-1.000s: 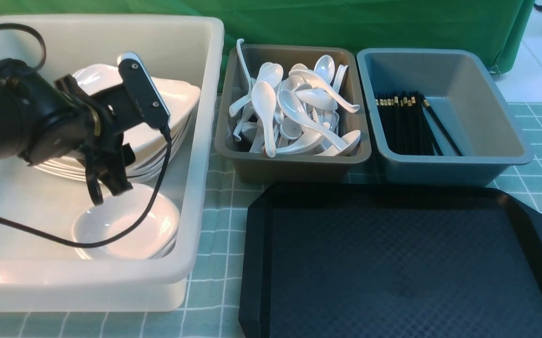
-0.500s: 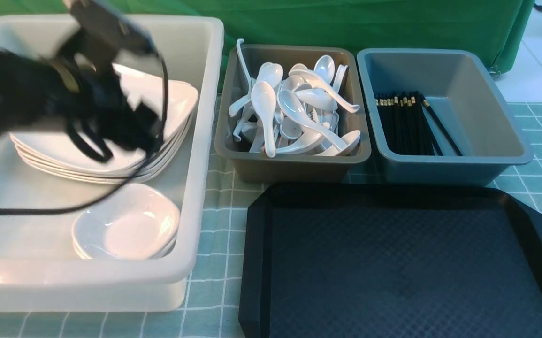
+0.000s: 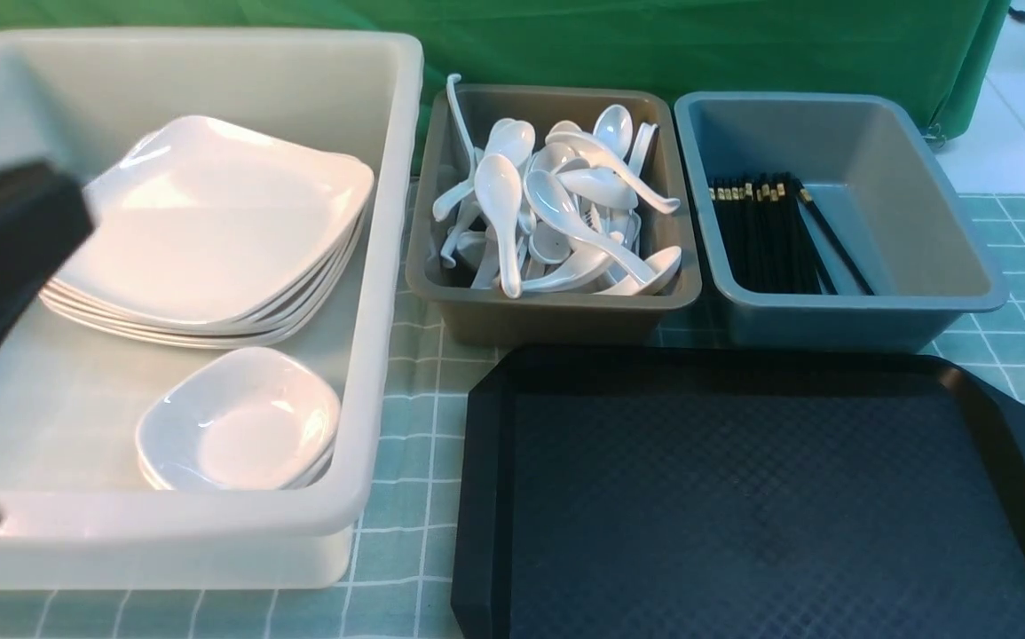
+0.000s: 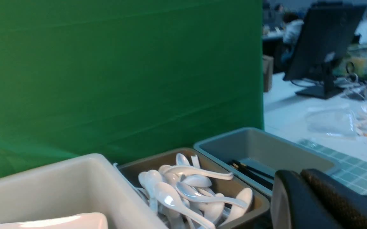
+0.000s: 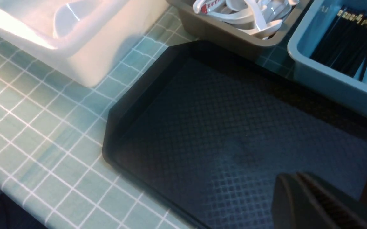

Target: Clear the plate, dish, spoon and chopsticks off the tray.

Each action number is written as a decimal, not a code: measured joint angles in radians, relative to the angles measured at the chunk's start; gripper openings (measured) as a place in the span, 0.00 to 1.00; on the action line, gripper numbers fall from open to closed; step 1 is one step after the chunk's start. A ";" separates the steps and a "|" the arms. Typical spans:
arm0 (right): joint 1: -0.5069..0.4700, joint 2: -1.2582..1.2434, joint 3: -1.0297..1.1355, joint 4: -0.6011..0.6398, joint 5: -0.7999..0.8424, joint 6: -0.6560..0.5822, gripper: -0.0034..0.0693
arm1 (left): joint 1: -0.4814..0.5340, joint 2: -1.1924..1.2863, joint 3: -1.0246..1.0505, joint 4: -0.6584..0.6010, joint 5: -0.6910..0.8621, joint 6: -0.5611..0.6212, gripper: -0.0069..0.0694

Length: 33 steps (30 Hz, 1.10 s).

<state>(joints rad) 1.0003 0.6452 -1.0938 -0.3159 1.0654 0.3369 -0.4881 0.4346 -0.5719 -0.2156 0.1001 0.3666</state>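
A: What's the left gripper (image 4: 301, 178) doing?
B: Its fingers are pressed together on nothing, lifted high; the spoons (image 4: 183, 194) in the brown tub (image 4: 256, 203) lie just below and ahead of it, the chopsticks (image 4: 250, 173) in the blue-grey tub (image 4: 297, 152) slightly beyond.
A: And the plates (image 3: 210, 222)?
B: Stacked in the white bin (image 3: 379, 293), beside that arm, with the small dishes (image 3: 237, 426) nearer.
A: The right gripper (image 5: 297, 179)?
B: Closed too, empty, hanging above the bare black tray (image 5: 132, 95).
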 joint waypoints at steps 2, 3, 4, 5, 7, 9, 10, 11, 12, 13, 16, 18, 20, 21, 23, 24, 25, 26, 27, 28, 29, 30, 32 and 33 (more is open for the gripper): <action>0.000 0.000 0.000 0.000 0.000 0.006 0.10 | 0.000 -0.030 0.036 0.000 -0.021 0.000 0.11; 0.000 0.000 0.000 0.000 0.000 0.007 0.10 | 0.000 -0.046 0.056 0.000 -0.026 0.000 0.11; 0.000 0.000 0.000 0.000 0.000 0.009 0.10 | 0.000 -0.053 0.067 0.000 -0.029 0.000 0.11; 0.000 0.000 0.000 0.000 -0.003 0.010 0.11 | 0.000 -0.064 0.093 0.000 -0.033 0.000 0.11; 0.000 0.000 0.000 0.000 -0.003 0.011 0.11 | 0.000 -0.067 0.107 0.000 -0.034 0.000 0.11; 0.000 0.000 0.000 0.000 -0.004 0.012 0.12 | 0.000 -0.068 0.136 0.000 -0.033 0.000 0.11; 0.000 0.000 0.000 0.000 -0.004 0.012 0.13 | 0.000 -0.068 0.138 0.000 -0.033 0.000 0.11; 0.000 0.000 0.000 0.000 -0.004 0.012 0.13 | 0.000 -0.068 0.144 0.000 -0.031 0.000 0.11; 0.000 0.000 0.000 0.000 -0.004 0.012 0.13 | 0.000 -0.068 0.150 0.000 -0.030 0.000 0.11; 0.000 0.000 0.000 0.000 -0.004 0.012 0.14 | 0.000 -0.068 0.152 0.001 -0.026 0.000 0.11; -0.007 0.000 0.000 0.001 -0.005 0.012 0.15 | 0.000 -0.068 0.152 0.003 -0.018 0.000 0.11; -0.052 0.000 0.000 0.011 -0.011 0.012 0.16 | 0.000 -0.068 0.152 0.014 -0.016 0.000 0.11; -0.155 -0.003 0.000 0.016 -0.016 0.012 0.15 | 0.000 -0.068 0.152 0.035 -0.013 0.000 0.11; -0.220 -0.011 0.002 0.024 -0.021 0.007 0.13 | 0.000 -0.068 0.152 0.041 -0.012 0.000 0.11; -0.337 -0.036 0.017 0.056 -0.044 -0.049 0.09 | 0.000 -0.068 0.152 0.050 -0.012 0.000 0.11; -0.398 -0.057 0.035 0.082 -0.069 -0.103 0.08 | 0.000 -0.068 0.152 0.053 -0.012 0.000 0.11; -0.475 -0.088 0.071 0.119 -0.115 -0.183 0.07 | 0.000 -0.068 0.152 0.054 -0.012 0.000 0.11; -0.549 -0.125 0.120 0.156 -0.172 -0.268 0.07 | 0.000 -0.068 0.152 0.056 -0.012 0.000 0.11; -0.620 -0.166 0.182 0.190 -0.242 -0.345 0.07 | 0.000 -0.068 0.152 0.057 -0.012 0.001 0.11; -0.676 -0.201 0.240 0.218 -0.303 -0.394 0.07 | 0.000 -0.068 0.152 0.058 -0.012 0.001 0.11; -0.741 -0.246 0.319 0.254 -0.384 -0.438 0.07 | 0.000 -0.068 0.152 0.061 -0.012 0.001 0.11; -0.777 -0.273 0.370 0.274 -0.436 -0.461 0.07 | 0.000 -0.068 0.152 0.061 -0.012 0.001 0.11; -0.893 -0.389 0.601 0.344 -0.636 -0.495 0.07 | 0.000 -0.068 0.152 0.064 -0.012 0.001 0.11; -0.903 -0.406 0.636 0.351 -0.663 -0.499 0.07 | 0.000 -0.068 0.152 0.064 -0.012 0.001 0.11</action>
<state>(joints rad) 0.0971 0.2388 -0.4579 0.0355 0.4023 -0.1619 -0.4881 0.3666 -0.4204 -0.1520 0.0880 0.3680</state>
